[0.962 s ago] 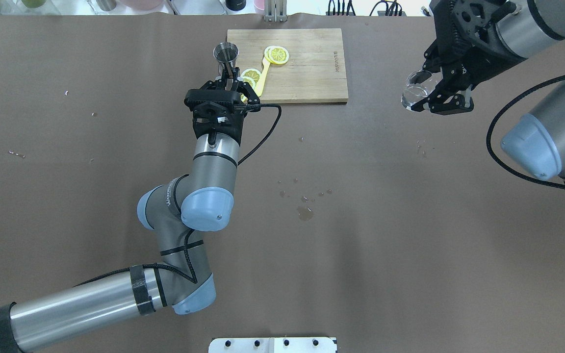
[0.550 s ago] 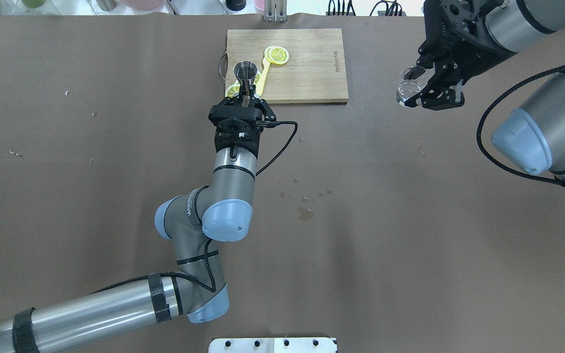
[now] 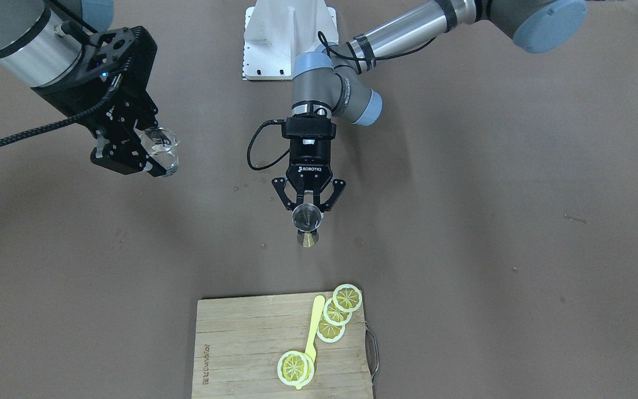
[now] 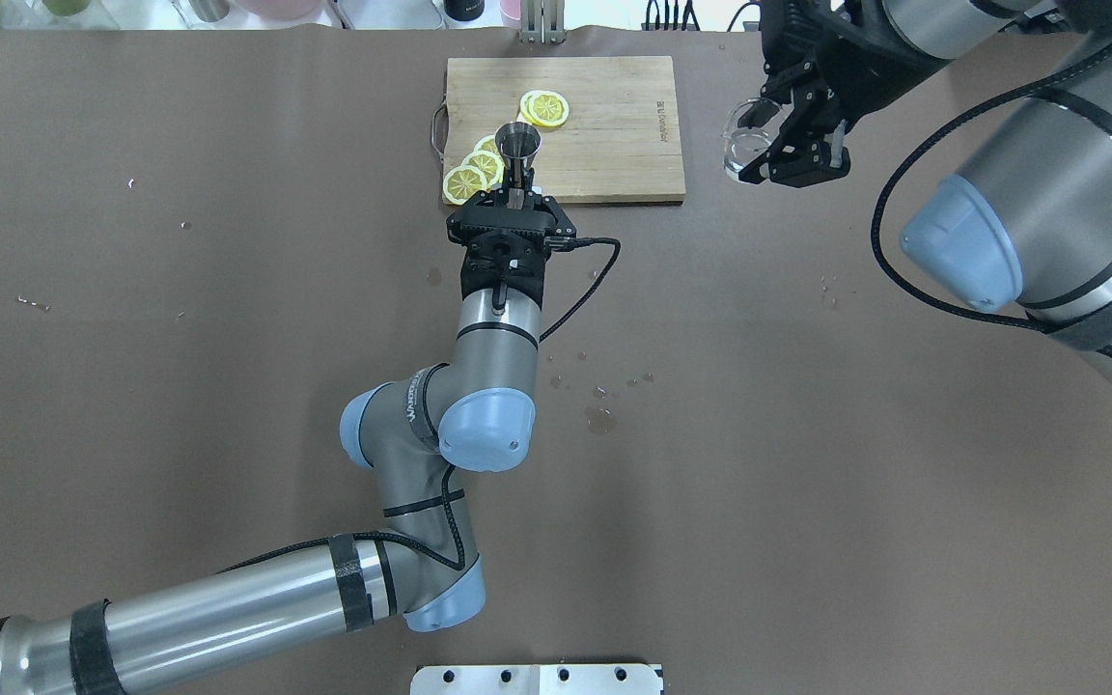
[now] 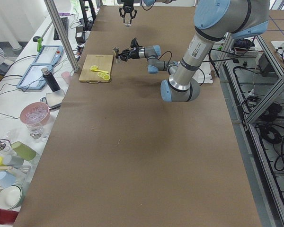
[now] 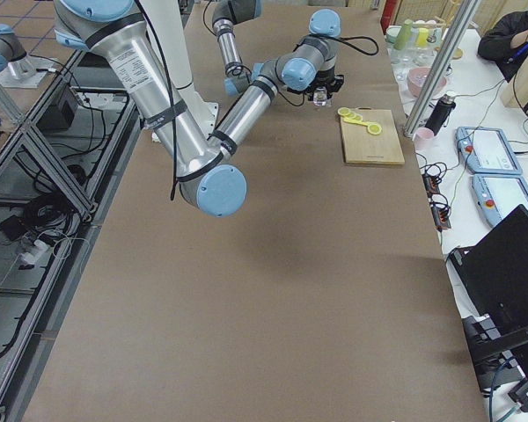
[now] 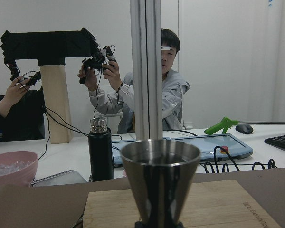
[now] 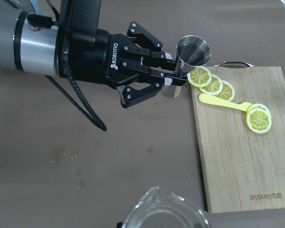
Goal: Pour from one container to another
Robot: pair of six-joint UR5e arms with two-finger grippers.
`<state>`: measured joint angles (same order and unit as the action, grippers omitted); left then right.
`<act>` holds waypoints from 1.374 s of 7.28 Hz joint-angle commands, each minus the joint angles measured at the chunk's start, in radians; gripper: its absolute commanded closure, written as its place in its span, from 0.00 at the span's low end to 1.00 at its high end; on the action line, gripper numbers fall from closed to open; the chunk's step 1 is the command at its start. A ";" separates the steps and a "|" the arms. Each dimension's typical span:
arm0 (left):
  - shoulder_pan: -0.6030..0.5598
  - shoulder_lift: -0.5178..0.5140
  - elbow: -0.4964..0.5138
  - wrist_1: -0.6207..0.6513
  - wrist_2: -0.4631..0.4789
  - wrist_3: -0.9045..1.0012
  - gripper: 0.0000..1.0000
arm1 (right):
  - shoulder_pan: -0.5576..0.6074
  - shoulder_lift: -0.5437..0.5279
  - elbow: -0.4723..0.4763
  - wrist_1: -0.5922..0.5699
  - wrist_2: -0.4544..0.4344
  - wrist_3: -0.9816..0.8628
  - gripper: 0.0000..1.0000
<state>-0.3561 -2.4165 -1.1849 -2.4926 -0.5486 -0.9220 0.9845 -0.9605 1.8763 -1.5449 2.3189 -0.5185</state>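
The steel jigger (image 4: 520,145) stands upright in the air over the near left edge of the cutting board (image 4: 614,145), with my left gripper (image 4: 514,196) shut on its narrow waist. The front view shows the jigger (image 3: 306,217) just beyond that gripper (image 3: 308,209), and its upper cone (image 7: 160,178) shows at the bottom middle of the left wrist view. The clear glass (image 4: 745,152) hangs in the air right of the board, somewhat tilted, with my right gripper (image 4: 780,154) shut on it. Only the glass rim (image 8: 164,213) shows at the bottom of the right wrist view, which looks down on the jigger (image 8: 193,51).
Lemon slices (image 4: 544,108) and a yellow pick (image 8: 225,102) lie on the board, more slices (image 4: 474,174) at its left corner. Wet spots (image 4: 600,419) mark the brown table mid-way. The robot's base plate (image 4: 537,679) is at the near edge. Operators and a black bottle (image 7: 100,149) are beyond the far edge.
My left arm has carried the jigger to the right, from the board's left end to its front edge. My right arm has brought the glass leftward toward the board.
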 commanded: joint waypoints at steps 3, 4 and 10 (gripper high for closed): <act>0.025 -0.021 0.004 -0.002 0.010 0.000 1.00 | -0.027 0.144 -0.152 -0.027 -0.041 -0.001 1.00; 0.025 -0.024 0.004 -0.002 0.012 0.000 1.00 | -0.032 0.170 -0.192 -0.027 -0.056 -0.003 1.00; 0.042 -0.021 0.005 -0.002 0.016 0.005 1.00 | -0.081 0.275 -0.259 -0.159 -0.119 -0.038 1.00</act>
<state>-0.3148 -2.4391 -1.1808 -2.4943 -0.5324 -0.9195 0.9231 -0.6945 1.6170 -1.6685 2.2192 -0.5424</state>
